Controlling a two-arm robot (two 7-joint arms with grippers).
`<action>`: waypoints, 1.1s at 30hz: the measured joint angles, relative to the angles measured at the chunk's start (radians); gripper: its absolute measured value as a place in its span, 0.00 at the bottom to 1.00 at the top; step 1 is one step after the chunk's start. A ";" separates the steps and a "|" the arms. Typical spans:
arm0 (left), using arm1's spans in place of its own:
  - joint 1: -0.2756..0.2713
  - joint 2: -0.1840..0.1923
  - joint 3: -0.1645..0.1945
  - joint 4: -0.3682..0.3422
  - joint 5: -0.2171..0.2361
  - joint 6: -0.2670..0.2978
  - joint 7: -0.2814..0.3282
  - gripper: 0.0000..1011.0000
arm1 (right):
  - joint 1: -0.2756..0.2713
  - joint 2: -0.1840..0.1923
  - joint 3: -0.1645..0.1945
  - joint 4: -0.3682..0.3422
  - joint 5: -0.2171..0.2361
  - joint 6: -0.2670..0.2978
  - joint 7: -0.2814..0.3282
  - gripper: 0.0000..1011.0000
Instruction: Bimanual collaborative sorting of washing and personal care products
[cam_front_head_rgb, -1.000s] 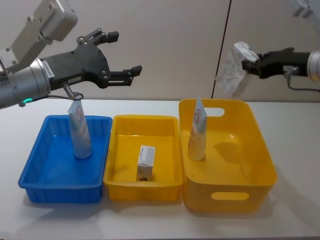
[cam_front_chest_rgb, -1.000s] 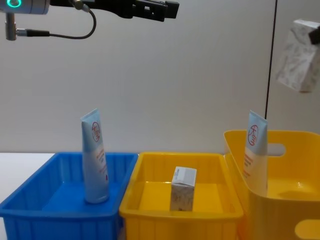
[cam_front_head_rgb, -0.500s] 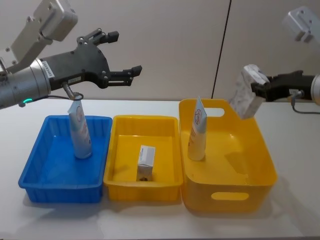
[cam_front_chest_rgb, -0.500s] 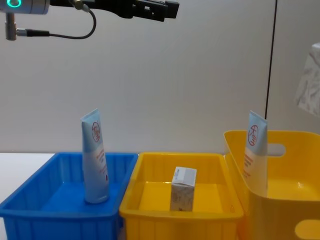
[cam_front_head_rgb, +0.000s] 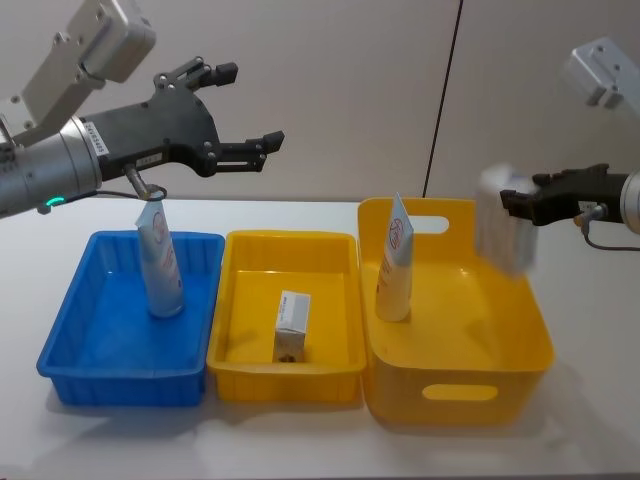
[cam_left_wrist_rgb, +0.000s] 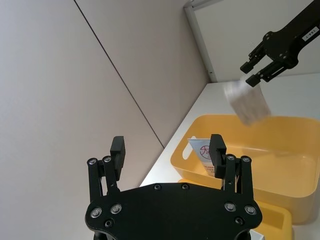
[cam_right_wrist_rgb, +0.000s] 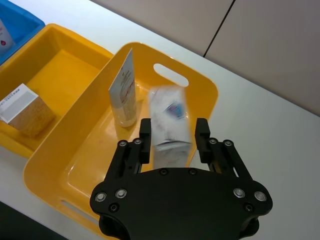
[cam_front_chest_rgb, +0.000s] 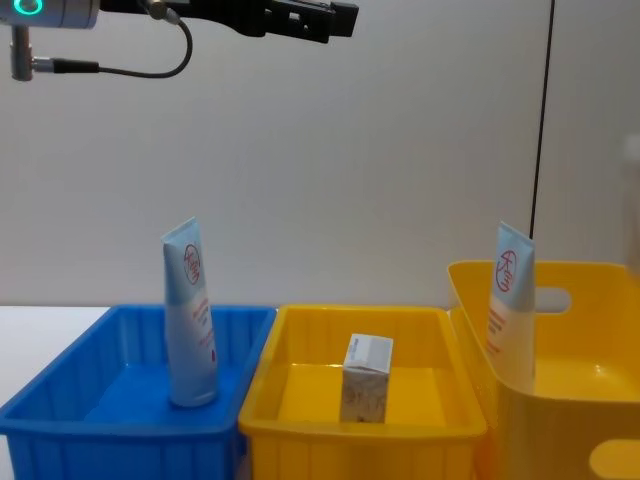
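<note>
My right gripper (cam_front_head_rgb: 512, 200) hangs open over the big yellow bin (cam_front_head_rgb: 520, 375). A white carton (cam_front_head_rgb: 503, 232) is blurred in mid-air just below its fingertips, free of them, over the bin's far right side; the right wrist view has this carton (cam_right_wrist_rgb: 169, 125) under the spread fingers. One tube (cam_front_head_rgb: 394, 262) stands upright in that bin's left corner. Another tube (cam_front_head_rgb: 160, 262) stands in the blue bin (cam_front_head_rgb: 120, 385). A second carton (cam_front_head_rgb: 292, 325) stands in the middle yellow tray (cam_front_head_rgb: 285, 385). My left gripper (cam_front_head_rgb: 250, 105) is open and empty, high above the middle yellow tray.
The three containers stand side by side on a white table (cam_front_head_rgb: 590, 300), which has bare room to the right and in front. A plain wall with a dark vertical seam (cam_front_head_rgb: 445, 100) rises behind them.
My right gripper came down and to the right with the carton, then let go of it. The carton now drops toward the big yellow bin. The left arm has not moved.
</note>
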 joint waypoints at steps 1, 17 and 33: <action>0.000 0.000 0.000 0.000 0.000 0.000 0.000 0.99 | -0.001 0.000 0.000 -0.002 0.000 0.002 -0.001 0.50; 0.000 0.000 0.000 0.000 0.000 0.000 0.000 0.99 | -0.017 -0.001 0.002 -0.018 -0.004 0.015 -0.010 0.97; 0.000 0.000 0.000 0.000 0.000 0.000 0.000 0.99 | -0.038 -0.038 0.028 -0.045 0.010 -0.017 -0.013 0.99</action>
